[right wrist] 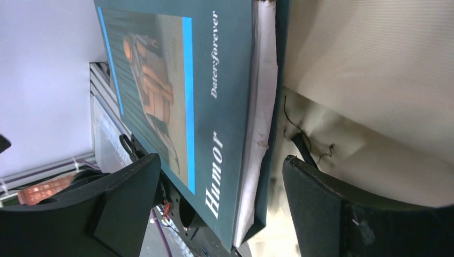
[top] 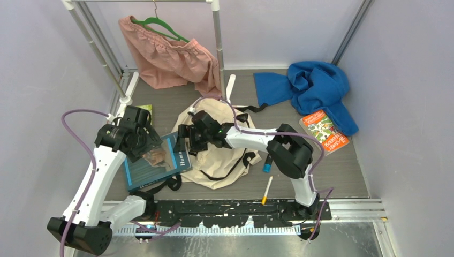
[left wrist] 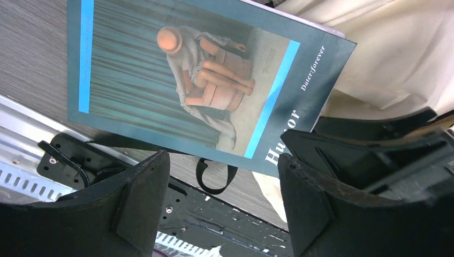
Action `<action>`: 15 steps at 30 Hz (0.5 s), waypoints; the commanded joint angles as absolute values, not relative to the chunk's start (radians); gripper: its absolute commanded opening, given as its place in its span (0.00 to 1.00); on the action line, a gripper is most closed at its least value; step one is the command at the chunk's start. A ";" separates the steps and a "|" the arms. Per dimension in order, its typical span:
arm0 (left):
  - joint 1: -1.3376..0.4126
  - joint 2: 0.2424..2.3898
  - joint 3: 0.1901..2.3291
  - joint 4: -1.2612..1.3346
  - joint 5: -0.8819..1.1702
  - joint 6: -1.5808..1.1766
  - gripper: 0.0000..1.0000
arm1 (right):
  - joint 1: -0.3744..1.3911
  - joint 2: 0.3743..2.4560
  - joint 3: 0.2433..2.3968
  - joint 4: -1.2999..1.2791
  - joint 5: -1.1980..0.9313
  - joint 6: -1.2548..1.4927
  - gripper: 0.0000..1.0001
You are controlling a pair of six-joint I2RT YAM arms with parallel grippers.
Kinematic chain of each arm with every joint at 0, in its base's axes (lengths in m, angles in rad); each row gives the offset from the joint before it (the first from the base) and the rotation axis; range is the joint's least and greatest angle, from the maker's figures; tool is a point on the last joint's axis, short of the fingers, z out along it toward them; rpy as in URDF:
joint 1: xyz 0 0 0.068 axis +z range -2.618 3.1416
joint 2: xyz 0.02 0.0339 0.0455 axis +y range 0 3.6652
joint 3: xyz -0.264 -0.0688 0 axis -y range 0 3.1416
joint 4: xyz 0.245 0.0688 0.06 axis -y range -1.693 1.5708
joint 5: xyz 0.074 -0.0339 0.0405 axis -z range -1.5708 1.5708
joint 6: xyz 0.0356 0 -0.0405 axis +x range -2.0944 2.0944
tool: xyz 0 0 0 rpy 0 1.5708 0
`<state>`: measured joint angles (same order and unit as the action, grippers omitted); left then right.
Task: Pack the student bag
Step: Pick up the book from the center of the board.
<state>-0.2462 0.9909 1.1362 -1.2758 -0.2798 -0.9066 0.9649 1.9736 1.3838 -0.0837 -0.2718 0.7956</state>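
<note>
The student bag (top: 222,155), cream with black straps, lies flat mid-table. A teal book titled "Humor" (top: 152,163) lies at its left, its right edge resting on the bag. My left gripper (top: 145,145) hovers open above the book; in the left wrist view the book (left wrist: 187,80) lies beyond the open gripper (left wrist: 222,182), with bag cloth (left wrist: 407,53) at the right. My right gripper (top: 184,140) is open at the book's right edge. In the right wrist view the book's corner (right wrist: 225,107) stands between the spread jaws of that gripper (right wrist: 219,198), over the bag (right wrist: 375,80).
A blue fleece cloth (top: 316,88) and an orange book (top: 324,131) lie at the back right. A pink garment on a green hanger (top: 171,56) hangs from the rack (top: 217,48). A blue-capped marker (top: 266,165) and a yellow pen (top: 266,190) lie near the right arm's base.
</note>
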 commanded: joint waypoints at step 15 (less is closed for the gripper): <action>-0.193 0.963 1.099 -1.249 -0.290 -0.870 0.73 | 0.958 2.035 1.340 0.217 -0.373 1.004 0.61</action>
